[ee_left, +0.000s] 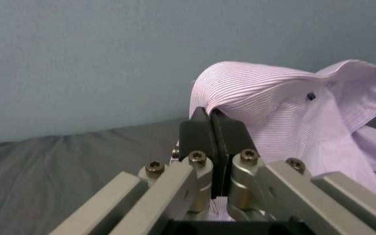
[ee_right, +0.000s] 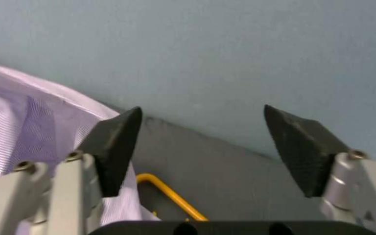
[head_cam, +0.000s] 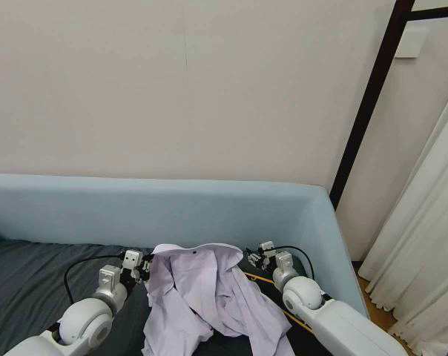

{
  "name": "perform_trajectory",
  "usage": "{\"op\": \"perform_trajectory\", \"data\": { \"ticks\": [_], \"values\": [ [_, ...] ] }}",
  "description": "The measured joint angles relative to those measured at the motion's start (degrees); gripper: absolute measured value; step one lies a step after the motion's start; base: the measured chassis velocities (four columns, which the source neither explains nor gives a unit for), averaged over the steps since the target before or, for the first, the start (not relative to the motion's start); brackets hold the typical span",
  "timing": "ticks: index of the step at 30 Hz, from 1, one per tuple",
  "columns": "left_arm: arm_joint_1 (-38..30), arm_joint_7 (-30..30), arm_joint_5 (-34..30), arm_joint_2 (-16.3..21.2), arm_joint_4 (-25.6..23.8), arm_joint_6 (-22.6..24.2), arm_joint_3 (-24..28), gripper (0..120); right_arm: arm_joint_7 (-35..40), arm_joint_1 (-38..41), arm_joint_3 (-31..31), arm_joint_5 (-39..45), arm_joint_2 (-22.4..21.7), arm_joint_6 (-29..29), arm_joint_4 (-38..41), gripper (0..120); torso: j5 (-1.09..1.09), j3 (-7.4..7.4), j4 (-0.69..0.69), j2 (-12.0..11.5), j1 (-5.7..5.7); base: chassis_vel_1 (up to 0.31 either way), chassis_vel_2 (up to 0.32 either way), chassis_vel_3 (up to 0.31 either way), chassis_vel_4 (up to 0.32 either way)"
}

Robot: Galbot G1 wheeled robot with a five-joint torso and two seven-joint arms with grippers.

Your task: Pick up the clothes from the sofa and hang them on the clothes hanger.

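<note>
On the dark grey sofa seat point(head_cam: 31, 271), against the smooth pale-blue backrest point(head_cam: 172, 211), sits a crumpled lilac shirt point(head_cam: 209, 293) of fine-striped cloth. The left gripper point(ee_left: 211, 115) has its black jaws pinched flat on the shirt's raised collar edge. The right gripper point(ee_right: 201, 122) hangs just beside the shirt's other side, jaws spread wide and empty, above a thin curved yellow rod point(ee_right: 168, 193).

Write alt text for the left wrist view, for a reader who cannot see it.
The left end effector is shut on a fold of a lilac striped shirt on the dark grey sofa seat. The pale blue backrest rises behind.
</note>
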Motion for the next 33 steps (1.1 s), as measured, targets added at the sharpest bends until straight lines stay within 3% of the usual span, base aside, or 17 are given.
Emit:
{"op": "perform_trajectory", "data": {
  "ticks": [7,18,33],
  "values": [
    [0.3,0.0,0.8,-0.9,-0.6,-0.2,0.9,0,0.9,-5.6,6.6,5.5,-3.3,-3.1,4.0,99,0.0,0.0,-0.02,0.0,0.0,0.0,0.0,0.0,0.0],
    [1.5,0.3,0.7,0.1,-2.3,-0.7,0.4,0,-2.8,-8.5,8.9,9.0,-5.3,-7.6,0.3,100,0.0,0.0,-0.01,0.0,0.0,0.0,0.0,0.0,0.0],
    [2.6,1.0,0.7,0.2,-4.0,-1.7,0.4,0,-9.2,-5.4,4.1,0.4,-2.1,-7.0,-14.4,100,0.0,0.0,-0.01,0.0,0.0,0.0,0.0,0.0,0.0]
  ]
}}
